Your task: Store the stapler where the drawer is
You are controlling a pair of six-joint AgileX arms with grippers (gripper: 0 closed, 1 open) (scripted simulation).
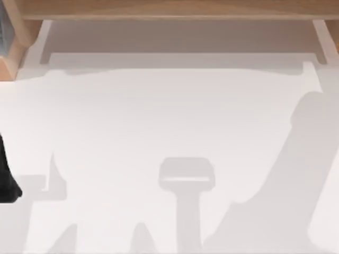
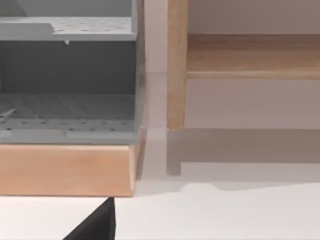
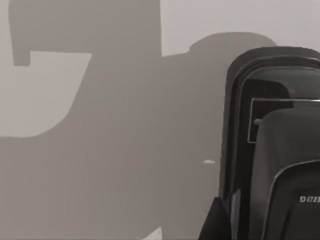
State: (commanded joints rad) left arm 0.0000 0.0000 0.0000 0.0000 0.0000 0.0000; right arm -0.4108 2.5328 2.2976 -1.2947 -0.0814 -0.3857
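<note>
The black stapler (image 3: 272, 150) looms very close in the right wrist view, above shadowed table, with pale lettering on its glossy body. A dark edge of my right gripper (image 3: 216, 222) shows just beside it; whether it holds the stapler I cannot tell. The grey perforated drawer (image 2: 67, 105) sits in a wooden frame, straight ahead in the left wrist view, and its corner appears at the top view's far left (image 1: 4, 32). My left gripper (image 2: 97, 225) hovers low in front of the drawer; its black arm (image 1: 8, 180) is at the table's left edge.
A wooden shelf (image 1: 169, 9) runs along the back of the white table (image 1: 169, 116). A wooden post (image 2: 176, 65) stands right beside the drawer frame (image 2: 65, 170). Arm shadows lie across the table's front and right.
</note>
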